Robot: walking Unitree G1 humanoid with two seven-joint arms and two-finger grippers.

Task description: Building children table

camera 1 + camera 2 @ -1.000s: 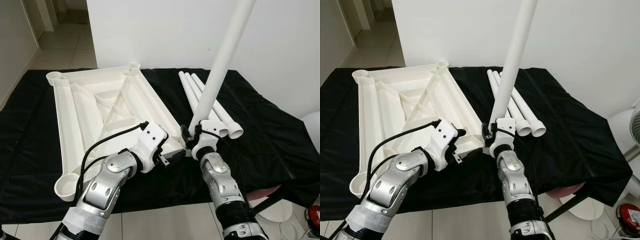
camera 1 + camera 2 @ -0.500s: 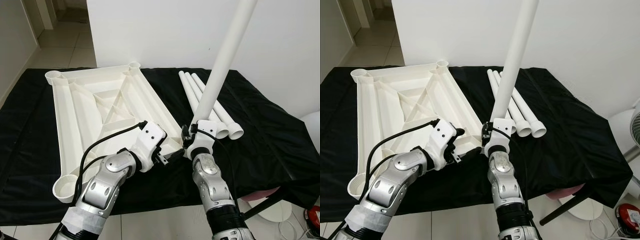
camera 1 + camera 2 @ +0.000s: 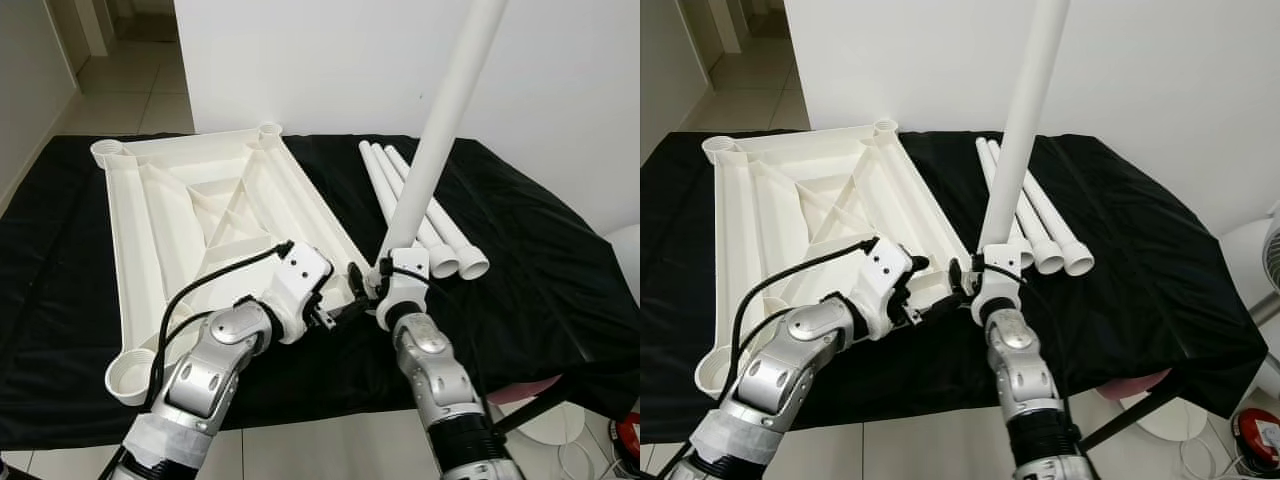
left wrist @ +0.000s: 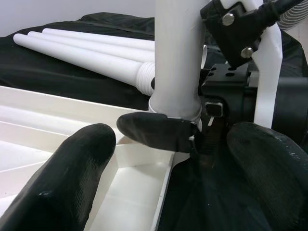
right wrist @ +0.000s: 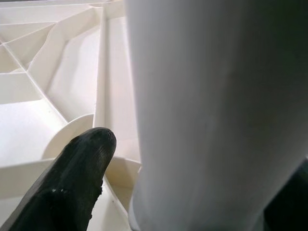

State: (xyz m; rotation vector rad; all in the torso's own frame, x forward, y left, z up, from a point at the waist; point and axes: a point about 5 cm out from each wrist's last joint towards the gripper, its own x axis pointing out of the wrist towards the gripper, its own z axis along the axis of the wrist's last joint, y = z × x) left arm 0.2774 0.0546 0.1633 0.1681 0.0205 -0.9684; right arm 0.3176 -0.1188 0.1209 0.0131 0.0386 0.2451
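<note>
A white plastic tabletop lies upside down on the black-covered table, with round leg sockets at its corners. My right gripper is open around the lower end of a long white leg tube, which stands nearly upright, leaning right, at the tabletop's near right corner. In the left wrist view, the tube ends right over that corner, with a right fingertip in front of it. My left gripper is open, its fingers spread on either side of the same corner.
Three more white leg tubes lie side by side on the black cloth to the right of the tabletop. A white wall stands behind the table. The front edge of the table is close under my arms, with tiled floor below.
The tube's lower end has stayed about where it was, at the tabletop's corner. The left arm has barely moved.
</note>
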